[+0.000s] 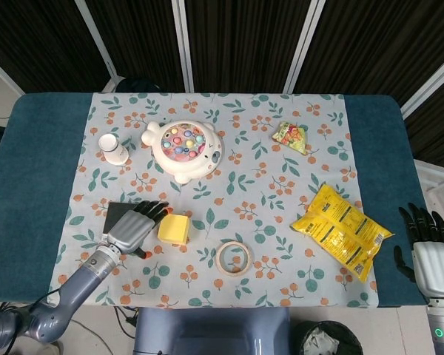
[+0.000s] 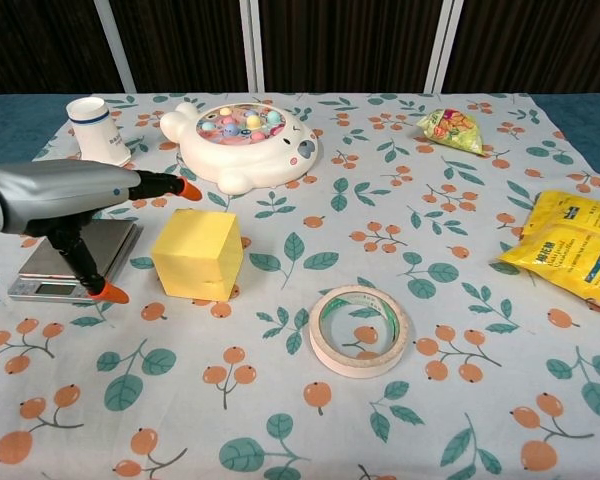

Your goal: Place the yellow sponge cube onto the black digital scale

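The yellow sponge cube (image 1: 175, 228) (image 2: 197, 254) sits on the flowered cloth, just right of the black digital scale (image 1: 115, 215) (image 2: 68, 262). My left hand (image 1: 135, 226) (image 2: 65, 205) hovers over the scale, fingers spread and reaching toward the cube's left side, holding nothing. Its orange fingertips (image 2: 187, 189) lie close to the cube's upper left edge, and the thumb points down in front of the scale. My right hand (image 1: 428, 255) hovers off the cloth at the far right edge of the table, fingers apart and empty.
A white fishing toy (image 1: 183, 149) and a white cup (image 1: 115, 147) stand behind the scale. A tape roll (image 1: 234, 257) lies right of the cube in front. A yellow snack bag (image 1: 342, 229) and a small green packet (image 1: 290, 137) lie to the right.
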